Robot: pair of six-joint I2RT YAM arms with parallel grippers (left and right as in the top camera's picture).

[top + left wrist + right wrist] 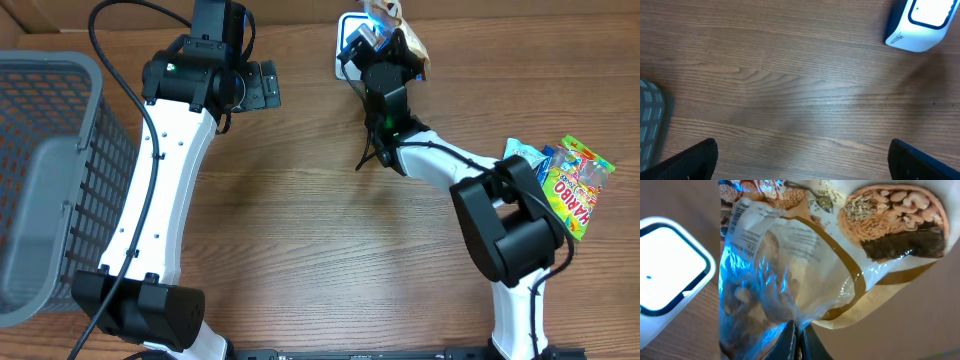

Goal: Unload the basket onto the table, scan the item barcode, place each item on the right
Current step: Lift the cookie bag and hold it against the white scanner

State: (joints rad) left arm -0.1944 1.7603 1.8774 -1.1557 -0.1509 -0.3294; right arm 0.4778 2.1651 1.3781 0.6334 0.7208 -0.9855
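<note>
The item is a clear and tan snack bag (805, 255) printed with nuts and grains, a barcode label (740, 217) near its top left corner. My right gripper (799, 335) is shut on the bag's crumpled lower edge. It hangs beside and partly over the white scanner (670, 265), and blue light glows on the film. From overhead, the bag (412, 45) and right gripper (385, 60) are at the back of the table by the scanner (348, 40). My left gripper (262, 85) is open and holds nothing; its fingertips (695, 160) frame bare wood, with the scanner (920, 22) at upper right.
A grey mesh basket (50, 180) fills the left side, and its corner (650, 120) shows in the left wrist view. A Haribo packet (578, 185) and a blue packet (525, 155) lie at the right edge. Black cables run along both arms.
</note>
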